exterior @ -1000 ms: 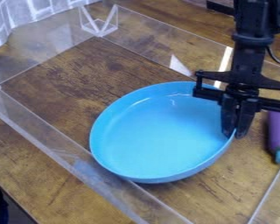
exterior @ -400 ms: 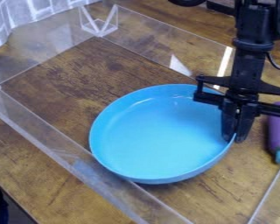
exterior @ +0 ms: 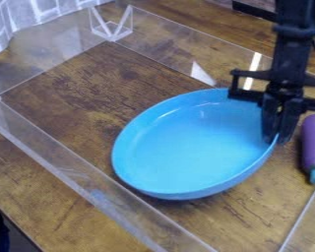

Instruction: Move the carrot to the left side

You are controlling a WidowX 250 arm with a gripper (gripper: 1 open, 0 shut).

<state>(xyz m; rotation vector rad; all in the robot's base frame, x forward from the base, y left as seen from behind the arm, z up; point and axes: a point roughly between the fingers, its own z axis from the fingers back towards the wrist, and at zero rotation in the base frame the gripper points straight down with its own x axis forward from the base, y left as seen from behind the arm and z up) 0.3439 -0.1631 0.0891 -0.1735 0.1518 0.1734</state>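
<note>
No carrot shows in this view; it is hidden or out of view. A large blue bowl [exterior: 187,148] lies on the wooden table, and nothing is visible inside it. My black gripper [exterior: 271,136] comes straight down at the bowl's right rim. Its fingers are shut and pinch the rim. Just right of the gripper, outside the bowl, a purple vegetable [exterior: 314,143] with a teal tip lies on the table.
Clear plastic walls [exterior: 68,148] fence the table on the left, front and back. A clear plastic stand [exterior: 110,20] sits at the back left corner. Bare wood [exterior: 107,84] lies to the left of the bowl.
The gripper has shifted slightly right and up, and the blue bowl has slid right with it, closer to the purple vegetable.
</note>
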